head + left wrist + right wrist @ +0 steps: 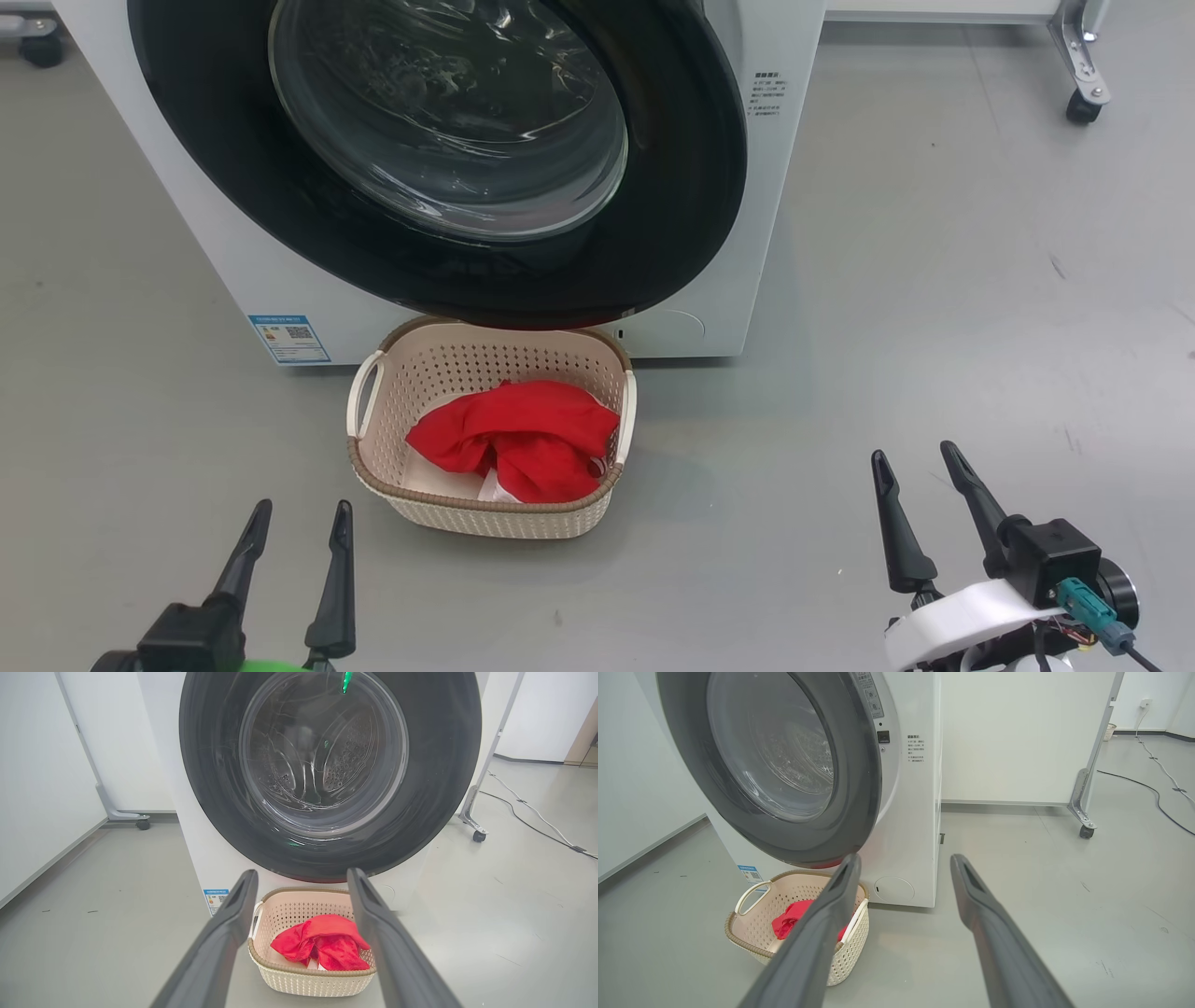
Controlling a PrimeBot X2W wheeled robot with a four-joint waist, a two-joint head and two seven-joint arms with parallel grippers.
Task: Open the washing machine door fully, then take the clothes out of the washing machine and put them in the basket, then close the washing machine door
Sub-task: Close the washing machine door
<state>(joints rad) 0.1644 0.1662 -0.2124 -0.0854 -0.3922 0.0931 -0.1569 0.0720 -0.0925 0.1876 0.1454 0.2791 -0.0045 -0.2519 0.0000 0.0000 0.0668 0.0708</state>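
Grey floor [934, 327] spreads around the white washing machine [187, 233], with a wheeled frame [1083, 84] standing behind it. The washing machine door [672, 187] stands ajar, swung out from the machine's front; it is not latched. The basket [485, 518] sits on the floor just under the door's lower rim. The clothes [523, 434] lie bunched inside it, toward its right half.

The red fabric looks light, soft and limp. It would probably sag out of a shallow pinch, so a thick fold is the better place to take it. The door is rigid, and its glossy black rim is likely slick. Any push seems safer on that rim than on the bulging glass. The basket looks light enough to slide if knocked.

The 2 end effectors hang low and back: the left end effector [303, 509] and the right end effector [913, 455], each with fingers spread wide and holding nothing. The basket lies ahead, between them and nearer the left one. The door is above and beyond, well apart from both.
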